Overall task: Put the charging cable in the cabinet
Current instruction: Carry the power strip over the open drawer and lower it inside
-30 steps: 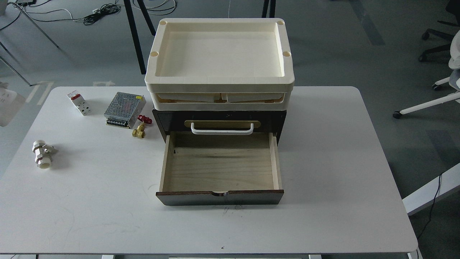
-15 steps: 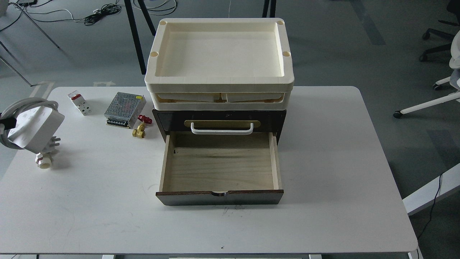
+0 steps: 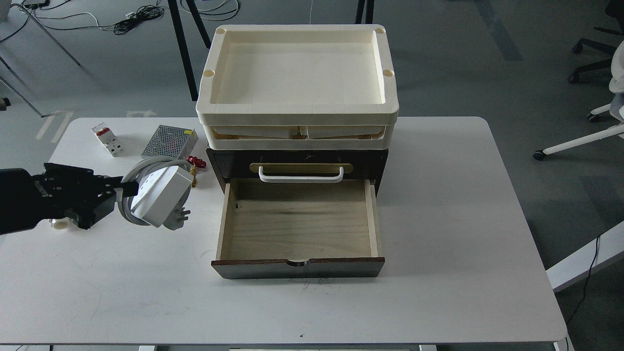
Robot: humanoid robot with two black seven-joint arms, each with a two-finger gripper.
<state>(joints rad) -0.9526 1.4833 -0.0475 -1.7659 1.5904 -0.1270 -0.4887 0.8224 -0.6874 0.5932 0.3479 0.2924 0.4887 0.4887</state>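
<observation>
My left gripper (image 3: pixel 123 192) comes in from the left edge and is shut on the charging cable (image 3: pixel 158 195), a white power strip with its thick grey-white cord coiled around it. It holds the cable above the table, just left of the cabinet's open drawer. The cabinet (image 3: pixel 297 163) is dark brown with a white handle (image 3: pixel 301 175) on a brass plate. Its pale wooden drawer (image 3: pixel 298 224) is pulled out toward me and holds nothing. Cream trays (image 3: pixel 297 109) are stacked on top. My right gripper is out of view.
On the table's left stand a white circuit breaker with a red switch (image 3: pixel 107 138), a metal mesh power supply box (image 3: pixel 168 141), a small red and brass valve (image 3: pixel 195 162) partly behind the cable, and a white plastic fitting (image 3: pixel 59 223) under my arm. The white table (image 3: pixel 463 219) ends at its front edge.
My left arm has come in from the left edge and carried the cable rightward, from beyond the table's left edge to just beside the open drawer.
</observation>
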